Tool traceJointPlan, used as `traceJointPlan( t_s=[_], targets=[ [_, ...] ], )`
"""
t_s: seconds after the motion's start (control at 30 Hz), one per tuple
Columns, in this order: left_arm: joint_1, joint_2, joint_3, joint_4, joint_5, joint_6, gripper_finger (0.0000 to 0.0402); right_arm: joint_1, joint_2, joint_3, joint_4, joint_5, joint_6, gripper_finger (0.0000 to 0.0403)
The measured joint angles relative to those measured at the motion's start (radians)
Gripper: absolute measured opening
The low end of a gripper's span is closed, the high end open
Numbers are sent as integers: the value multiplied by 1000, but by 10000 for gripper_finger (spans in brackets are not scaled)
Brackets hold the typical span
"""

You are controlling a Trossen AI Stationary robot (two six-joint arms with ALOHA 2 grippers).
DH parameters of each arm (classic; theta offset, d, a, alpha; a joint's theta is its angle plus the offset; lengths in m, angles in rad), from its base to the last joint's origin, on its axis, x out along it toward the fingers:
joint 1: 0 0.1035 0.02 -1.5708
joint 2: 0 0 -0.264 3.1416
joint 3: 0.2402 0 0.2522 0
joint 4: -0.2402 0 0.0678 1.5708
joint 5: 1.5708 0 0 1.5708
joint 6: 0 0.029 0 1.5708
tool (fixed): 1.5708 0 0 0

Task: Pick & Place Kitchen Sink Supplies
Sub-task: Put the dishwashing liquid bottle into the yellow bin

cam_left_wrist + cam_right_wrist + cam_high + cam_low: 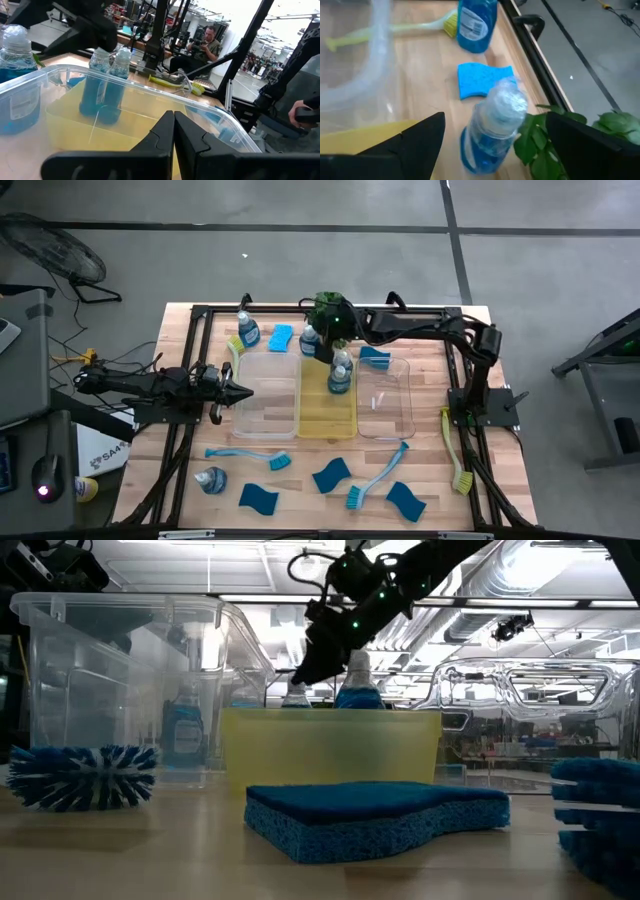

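A small clear bottle of blue dish soap (pixel 492 135) stands upright on the table near its far edge, beside the green potted plant (pixel 560 135). My right gripper (pixel 495 117) is open just above it, slanting down from the table's right, one finger on each side of the pale cap (pixel 507 102) and not touching. Two more bottles stand in the yellow tray (pixel 327 420). A fourth bottle (pixel 247 330) and a blue sponge (pixel 281 337) sit farther left. My left gripper (pixel 243 391) is shut, level, at the left clear tray's (pixel 268 415) left wall.
Behind the right clear tray (pixel 390 415) lies a blue sponge (pixel 375 358). Blue brushes (pixel 250 455) (pixel 375 480), several sponges and a lying bottle (pixel 212 478) are scattered along the near edge. A yellow-green brush (pixel 455 450) lies at the right, another (pixel 235 345) at the far left.
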Motion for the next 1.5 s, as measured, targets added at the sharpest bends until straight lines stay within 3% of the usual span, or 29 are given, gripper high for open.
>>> traceJointPlan(
  t_s=[0.6, 1.5],
  targets=[
    [0, 0, 0, 0, 0, 0, 2, -11, 63, 72, -47, -28, 2, 315],
    [0, 0, 0, 0, 0, 0, 2, -13, 79, 74, -31, -70, 32, 196]
  ],
)
